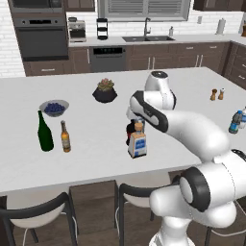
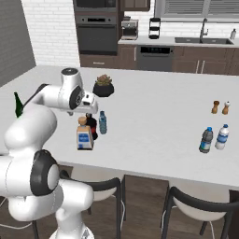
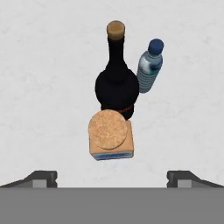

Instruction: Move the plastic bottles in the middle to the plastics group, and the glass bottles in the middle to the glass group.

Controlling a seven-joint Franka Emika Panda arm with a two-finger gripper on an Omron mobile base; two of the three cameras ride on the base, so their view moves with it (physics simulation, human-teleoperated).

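The white tabletop [image 1: 96,158] is wide and smooth, and its front edge runs above two chairs. At the far left a tall dark green bottle [image 1: 44,132] stands upright, and a slim amber bottle [image 1: 65,137] stands just beside it, both near the front edge. A bowl of blue berries [image 1: 54,107] is behind them, and a dark pot with a plant [image 1: 104,91] is further back. Much bare surface lies between this pair and the middle.

In the middle, three bottles stand close together, upright, with free room all around them. The square bottle [image 3: 111,142] has clear walls, a blue-white label and a broad cork stopper, and it is nearest to the jaws [image 3: 111,179]. Directly behind it is the dark round-bellied bottle [image 3: 116,83] with a thin neck and a red label. To the right of that one is the small water bottle [image 3: 149,68], clear and bluish with a dark blue cap.

The jaws are wide apart and hold nothing; they hang above the group, with the square bottle between the two tips in the hand view.

At the far right, two small water bottles [image 2: 214,138] stand side by side, and two small shakers [image 2: 220,107] are behind them.
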